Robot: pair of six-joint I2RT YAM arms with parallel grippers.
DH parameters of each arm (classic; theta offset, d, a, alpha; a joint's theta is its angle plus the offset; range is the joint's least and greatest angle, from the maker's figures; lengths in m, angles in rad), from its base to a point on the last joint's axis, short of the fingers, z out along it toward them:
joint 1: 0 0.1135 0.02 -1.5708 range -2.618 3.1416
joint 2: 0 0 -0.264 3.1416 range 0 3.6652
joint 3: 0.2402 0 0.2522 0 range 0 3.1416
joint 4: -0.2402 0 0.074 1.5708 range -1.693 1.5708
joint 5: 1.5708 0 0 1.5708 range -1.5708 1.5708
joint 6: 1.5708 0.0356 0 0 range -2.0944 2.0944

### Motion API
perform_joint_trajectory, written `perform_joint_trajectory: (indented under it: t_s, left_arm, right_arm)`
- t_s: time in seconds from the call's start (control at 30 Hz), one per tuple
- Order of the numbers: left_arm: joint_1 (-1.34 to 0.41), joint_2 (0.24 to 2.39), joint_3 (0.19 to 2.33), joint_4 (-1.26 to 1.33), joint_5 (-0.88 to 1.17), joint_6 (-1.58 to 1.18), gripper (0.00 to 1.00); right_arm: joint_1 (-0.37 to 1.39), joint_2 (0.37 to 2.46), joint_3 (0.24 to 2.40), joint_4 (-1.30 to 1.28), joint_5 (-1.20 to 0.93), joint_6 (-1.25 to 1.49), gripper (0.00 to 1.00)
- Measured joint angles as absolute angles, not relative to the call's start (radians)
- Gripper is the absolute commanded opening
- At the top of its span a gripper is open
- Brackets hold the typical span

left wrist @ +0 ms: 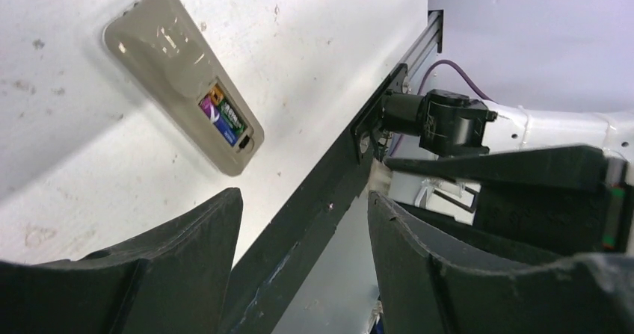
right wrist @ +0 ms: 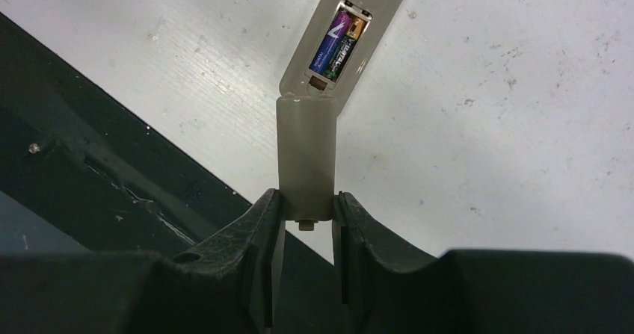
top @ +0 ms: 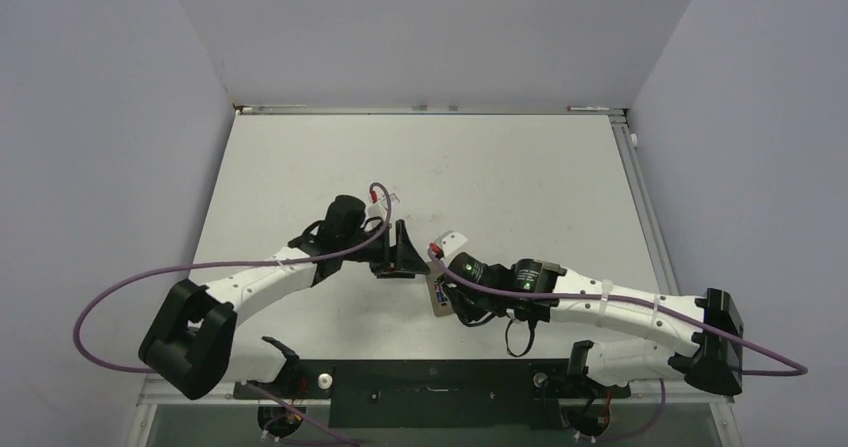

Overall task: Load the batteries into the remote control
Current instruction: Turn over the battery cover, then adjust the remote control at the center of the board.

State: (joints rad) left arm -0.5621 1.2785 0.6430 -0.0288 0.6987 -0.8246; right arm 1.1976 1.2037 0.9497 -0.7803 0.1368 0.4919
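Right fingers (right wrist: pixel 254 233) pinch the cover (right wrist: pixel 305 155) by its edges; we judge it thin, light, slippery. At twelve o'clock, both batteries (right wrist: pixel 338 42) sit in the remote (left wrist: pixel 161 57) on the tabletop (right wrist: pixel 486 125). Left fingers (left wrist: pixel 187 259) stand open, empty.

The remote control (left wrist: pixel 168 57) looks like smooth, matt grey-beige plastic, and so does the cover piece (right wrist: pixel 306 147). The batteries (right wrist: pixel 336 46) wear glossy printed wraps (one purple-blue, the other green-black with a gold end). The surface (right wrist: pixel 508 147) is matt white, scuffed and speckled with dirt. The right end effector (right wrist: pixel 306 208) is matt black and grainy.
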Motion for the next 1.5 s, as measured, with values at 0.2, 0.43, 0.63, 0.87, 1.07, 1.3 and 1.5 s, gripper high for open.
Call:
perform_joint_trajectory:
  t_s: [0.2,0.43,0.63,0.87,1.07,1.3,1.5]
  left_arm:
    - [-0.632,1.428,0.755,0.014,0.633,-0.817,0.58]
    - [-0.651,1.607,0.856,0.12,0.614,-0.821,0.52]
    - [-0.675,1.768,0.947,0.186,0.619,-0.838,0.51]
    - [-0.688,1.89,1.048,0.228,0.639,-0.844,0.45]
    - [-0.688,1.981,1.135,0.197,0.649,-0.807,0.39]
    - [-0.688,2.029,1.151,0.141,0.662,-0.756,0.31]
    - [-0.685,2.041,1.132,0.125,0.667,-0.73,0.28]
  right_arm:
    - [1.191,1.127,0.92,-0.787,0.124,0.535,0.09]
    - [1.19,1.086,0.901,-0.806,0.118,0.562,0.08]
    - [1.185,1.07,0.895,-0.814,0.112,0.568,0.08]
    - [1.184,1.069,0.881,-0.816,0.096,0.571,0.08]
    - [1.183,1.068,0.878,-0.815,0.087,0.574,0.08]
    - [1.183,1.068,0.874,-0.813,0.083,0.574,0.09]
    - [1.183,1.068,0.874,-0.808,0.078,0.573,0.09]
